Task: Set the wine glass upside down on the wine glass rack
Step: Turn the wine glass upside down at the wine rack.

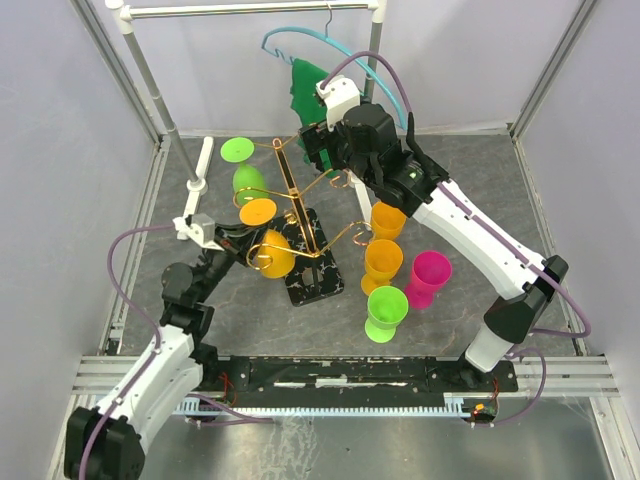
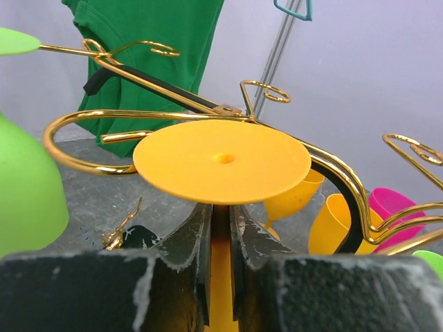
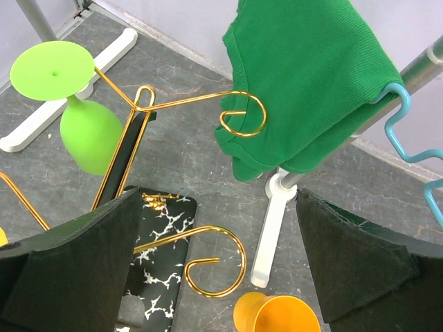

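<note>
Grey stone-look bench (image 1: pixel 250 310), pale walls on three sides. Fingers of the left gripper (image 2: pixel 220 228) pressed together on the stem of the orange wine glass (image 2: pixel 221 162), just under its foot. Glass inverted: foot uppermost, bowl hanging below the jaws, long axis close to upright. Held left of mid-bench, just beside the wine glass rack (image 1: pixel 318 278), with one gold scroll arm (image 2: pixel 111 114) curving round the far rim of the foot; touching or barely apart, cannot tell. From the fingers, rack post away and to the right, so probably a short slide that way to seat the stem in the curl, foot resting above it. Left arm plainly the nearer, and already carrying. Over the rack's far side, right gripper (image 3: pixel 214 266) spread wide on nothing, beside a green garment (image 3: pixel 304 83). Green wine glass (image 3: pixel 86 135) already hanging inverted from a far-left scroll. Four loose goblets (image 1: pixel 385 265) right of the rack's black veined base; white clothes rail (image 1: pixel 250 9) along the far edge.
</note>
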